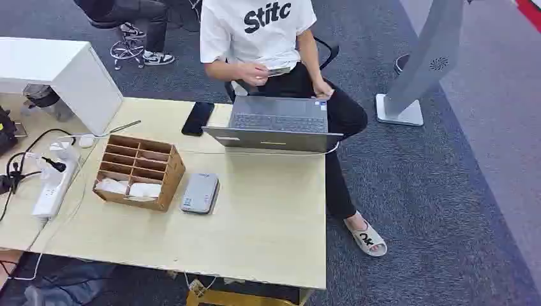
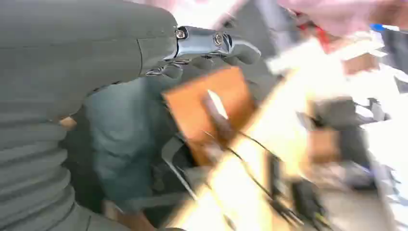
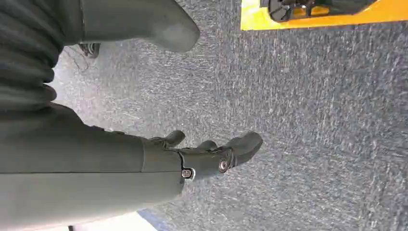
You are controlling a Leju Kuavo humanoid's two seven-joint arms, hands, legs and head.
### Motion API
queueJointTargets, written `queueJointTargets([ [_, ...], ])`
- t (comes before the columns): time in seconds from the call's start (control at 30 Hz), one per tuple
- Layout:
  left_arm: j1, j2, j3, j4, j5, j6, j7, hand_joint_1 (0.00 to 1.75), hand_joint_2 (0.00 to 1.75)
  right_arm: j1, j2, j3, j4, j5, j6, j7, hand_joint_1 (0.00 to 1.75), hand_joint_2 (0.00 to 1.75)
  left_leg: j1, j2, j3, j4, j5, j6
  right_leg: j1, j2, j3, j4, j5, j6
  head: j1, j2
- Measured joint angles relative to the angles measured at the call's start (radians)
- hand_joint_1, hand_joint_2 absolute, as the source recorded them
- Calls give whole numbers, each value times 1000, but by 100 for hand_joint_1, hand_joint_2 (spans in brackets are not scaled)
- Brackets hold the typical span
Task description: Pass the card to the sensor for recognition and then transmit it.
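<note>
Grey right hand point(image 3: 202, 154) empty, fingers seemingly loosely spread.

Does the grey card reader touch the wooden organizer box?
Apart. The head view shows a strip of bare table between the card reader and the wooden organizer box.

Grey ribbed wrist covers, dark fingers point(image 3: 240, 144), silver screws, chrome knuckle link

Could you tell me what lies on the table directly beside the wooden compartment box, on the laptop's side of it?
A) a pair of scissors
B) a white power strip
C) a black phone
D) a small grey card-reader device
D: in the head view the small grey device lies flat right next to the wooden box, while the black phone lies further back near the laptop.
</note>
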Motion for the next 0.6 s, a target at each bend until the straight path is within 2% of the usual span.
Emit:
queueJointTargets([
  [0.17,-73,40,-131,-74,-78,-3,20,0,175,1,0,0,1,5,11,9,0,175,0,1,1,0,1,0,0,1,1,0,2,1,0,0],
  [0.23,-116,55,-151,-73,-105,-7,39,0,175,1,0,0,1,9,14,11,0,175,0,2,1,0,2,-1,0,1,0,0,3,0,-1,0],
  [0.43,-259,115,-267,-49,-217,-23,106,0,175,0,0,0,1,20,28,19,0,175,0,1,0,0,4,-2,0,1,0,0,4,-1,-1,0],
  [0.6,-357,156,-341,10,-324,-35,167,0,175,-1,0,0,1,30,37,24,0,175,0,1,0,0,4,-1,0,1,0,0,5,0,-1,0],
])
